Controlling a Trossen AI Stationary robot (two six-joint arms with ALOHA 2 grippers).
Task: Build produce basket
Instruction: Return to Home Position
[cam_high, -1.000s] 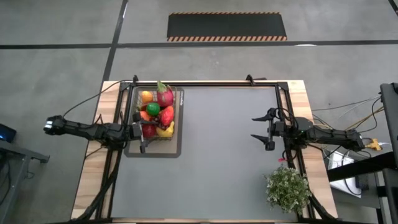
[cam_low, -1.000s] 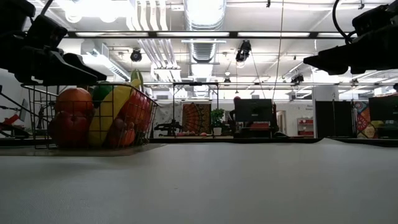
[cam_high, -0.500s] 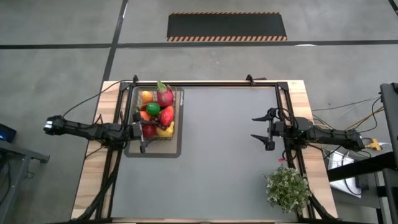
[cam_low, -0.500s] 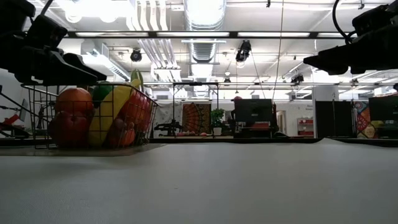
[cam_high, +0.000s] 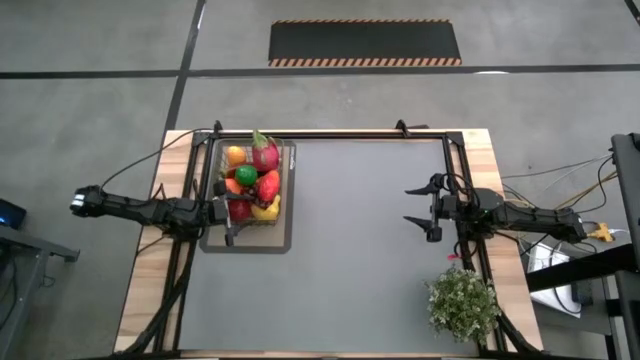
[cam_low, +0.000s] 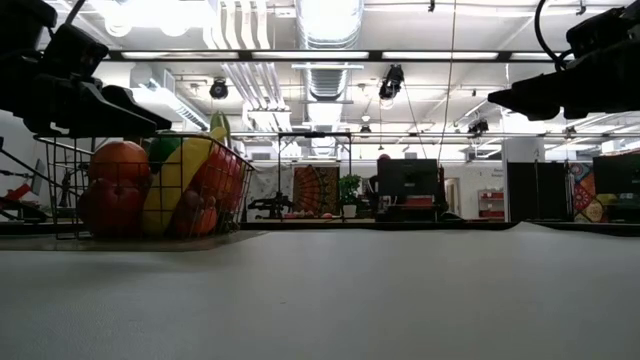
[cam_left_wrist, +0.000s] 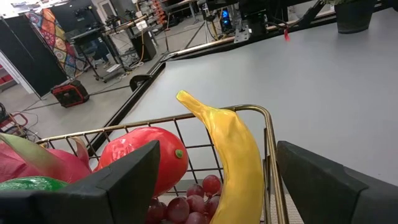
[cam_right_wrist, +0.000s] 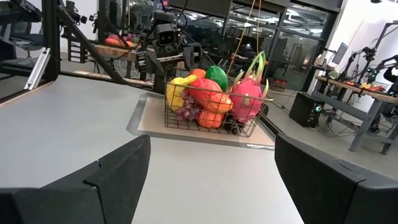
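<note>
The wire basket (cam_high: 247, 190) stands on a flat tan tray (cam_high: 283, 240) at the table's far left, filled with produce: pink dragon fruit (cam_high: 265, 153), green lime (cam_high: 245, 175), oranges, a red fruit (cam_left_wrist: 146, 158), purple grapes (cam_left_wrist: 193, 202) and a yellow banana (cam_left_wrist: 233, 155) whose tip pokes above the rim. My left gripper (cam_high: 232, 218) hangs open over the basket's near end, touching nothing. My right gripper (cam_high: 422, 209) is open above the table's right side, facing the basket (cam_right_wrist: 211, 106) from afar.
A bushy potted plant (cam_high: 462, 303) stands at the table's near right corner, close to my right arm. The wide grey mat (cam_high: 360, 260) between the two arms is bare. Cables run along the table's wooden edges.
</note>
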